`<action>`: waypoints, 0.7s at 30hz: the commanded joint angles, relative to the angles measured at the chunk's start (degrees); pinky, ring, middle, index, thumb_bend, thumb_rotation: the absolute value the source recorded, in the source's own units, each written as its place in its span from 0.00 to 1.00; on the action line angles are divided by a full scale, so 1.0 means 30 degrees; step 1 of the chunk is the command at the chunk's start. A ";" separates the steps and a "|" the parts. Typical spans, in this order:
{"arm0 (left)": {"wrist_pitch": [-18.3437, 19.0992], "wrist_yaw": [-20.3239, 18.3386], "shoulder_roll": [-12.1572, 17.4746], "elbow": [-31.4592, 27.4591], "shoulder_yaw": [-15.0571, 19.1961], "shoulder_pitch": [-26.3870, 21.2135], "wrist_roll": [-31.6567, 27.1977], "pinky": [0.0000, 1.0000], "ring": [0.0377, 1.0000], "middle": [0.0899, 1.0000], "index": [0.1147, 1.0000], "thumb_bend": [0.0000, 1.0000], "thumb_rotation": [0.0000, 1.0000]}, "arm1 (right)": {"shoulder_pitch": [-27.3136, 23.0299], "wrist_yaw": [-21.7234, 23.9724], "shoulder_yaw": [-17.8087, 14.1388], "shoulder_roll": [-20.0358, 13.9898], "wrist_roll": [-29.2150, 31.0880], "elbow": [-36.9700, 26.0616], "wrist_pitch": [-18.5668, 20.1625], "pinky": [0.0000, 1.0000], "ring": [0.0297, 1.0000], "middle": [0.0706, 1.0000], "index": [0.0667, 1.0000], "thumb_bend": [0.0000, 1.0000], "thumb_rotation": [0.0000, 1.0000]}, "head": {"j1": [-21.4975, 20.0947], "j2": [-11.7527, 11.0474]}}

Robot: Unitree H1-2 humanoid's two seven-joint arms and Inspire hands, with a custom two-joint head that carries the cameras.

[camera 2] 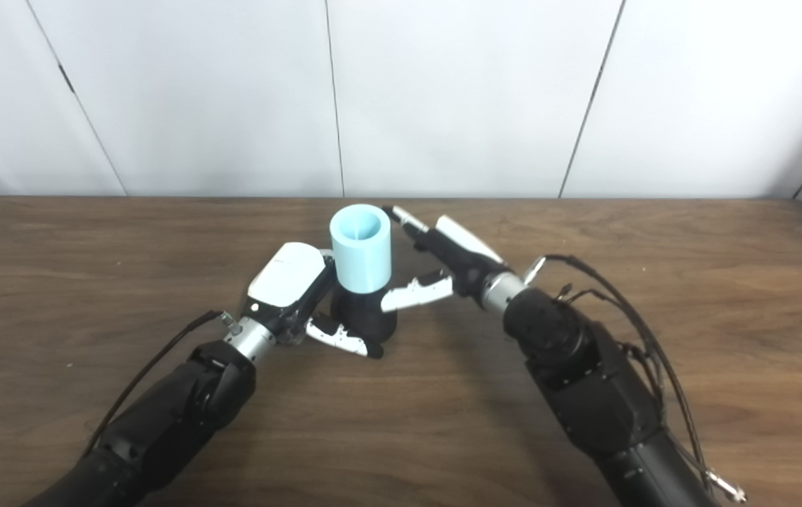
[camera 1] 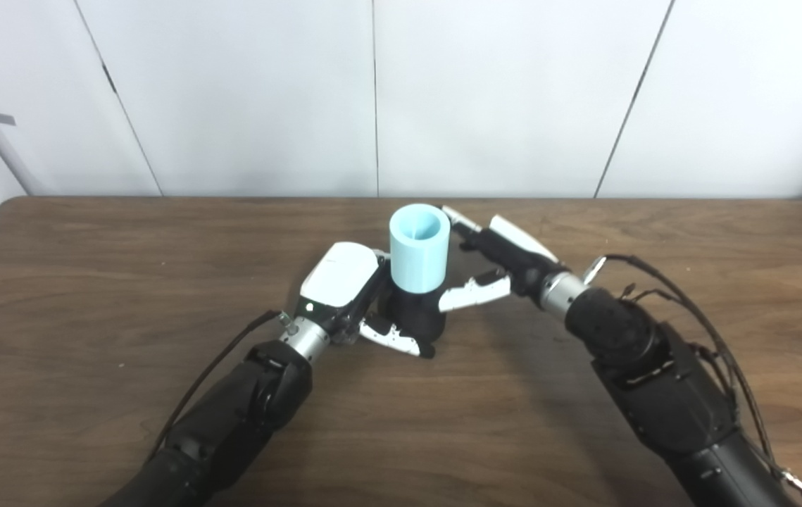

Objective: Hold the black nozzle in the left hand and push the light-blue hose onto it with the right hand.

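Light-blue hose sat on the black nozzle, mid-table, both hands at it.

Left hand was wrapped around the nozzle, fingers curled under its base and grasping it just above or on the wooden table; could not tell which. Right hand was beside the hose with fingers spread: thumb near the hose's lower edge, upper fingers by the rim, apparently not clamped; real contact unclear. Step looked like the end of the push-on: hose's bottom already overlapped the nozzle top. Next move likely needs the right hand to press straight down the shared axis while the left braces, or just let go if seated. Hose's long axis stood upright, tilted slightly, open mouth pointing up toward the camera.
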 commanded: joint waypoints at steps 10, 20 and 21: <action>-0.0257 -0.3292 -0.0112 0.1838 -0.1622 0.2248 0.0367 0.55 0.55 0.43 0.42 0.53 0.00 | -0.0926 0.0225 -0.2373 -0.0566 0.2134 -0.2116 -0.2287 0.92 1.00 1.00 1.00 1.00 0.49 | 0.0071 0.0068; -0.0417 -0.3116 -0.0172 0.2139 -0.1593 0.2122 0.0359 0.53 0.54 0.43 0.42 0.53 0.00 | -0.0881 0.1038 -0.2322 -0.1962 0.2244 -0.4472 -0.6619 1.00 1.00 1.00 1.00 0.97 0.87 | 0.0053 -0.0039; -0.0450 -0.3094 -0.0192 0.2207 -0.1586 0.2097 0.0354 0.52 0.54 0.43 0.42 0.53 0.00 | -0.0940 0.1130 -0.2135 -0.2182 0.1896 -0.4576 -0.7115 1.00 1.00 1.00 1.00 0.95 0.89 | 0.0030 -0.0084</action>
